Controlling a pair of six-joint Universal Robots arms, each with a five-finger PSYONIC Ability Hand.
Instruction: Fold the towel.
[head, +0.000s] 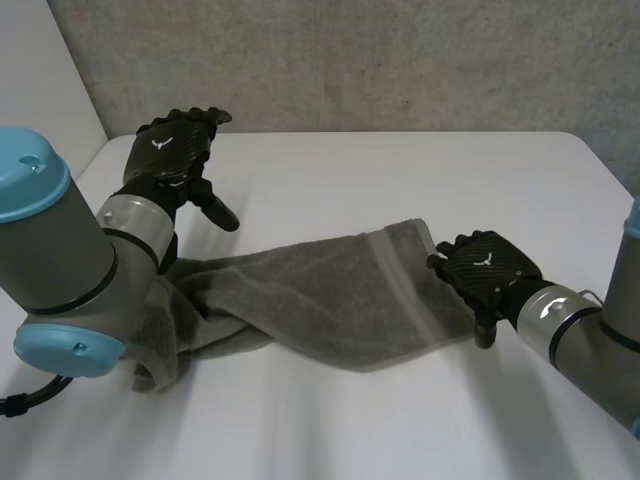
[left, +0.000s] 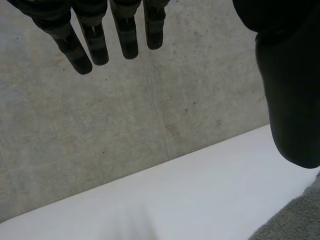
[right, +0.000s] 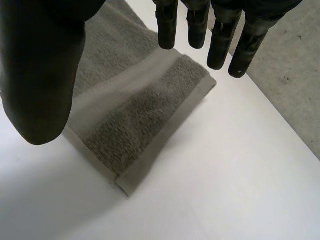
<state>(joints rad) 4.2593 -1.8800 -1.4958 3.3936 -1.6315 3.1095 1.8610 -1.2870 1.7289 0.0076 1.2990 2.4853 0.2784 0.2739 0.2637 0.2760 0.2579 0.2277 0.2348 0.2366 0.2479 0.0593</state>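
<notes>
head view: nearest, at about 8 o'clock, the grey towel (head: 330, 290) lies bunched and twisted against the left arm (head: 60, 260), partly under it. from there it runs across the white tabletop (head: 400, 180) toward 3 o'clock, spreading flatter, and ends in a banded hem. the right hand (head: 490, 268) sits at that hem end, at about 4 o'clock, its fingertips at the towel's short edge; whether they touch it i cannot tell. in the right wrist view its fingers (right: 167, 27) hang straight and its thumb (right: 40, 85) stands well apart from them. the hem end and its corner lie flat on the tabletop below the palm, so the hand is spread and has hold of nothing. farther off, at about 10 o'clock, the left hand (head: 175, 150) is raised above the tabletop, apart from the towel. in the left wrist view its fingers are straight and the thumb wide of them, gripping nothing, and a bit of towel shows beside the thumb. farthest, at 12 o'clock, a grey concrete wall (head: 350, 60) stands behind the tabletop's far edge.
</notes>
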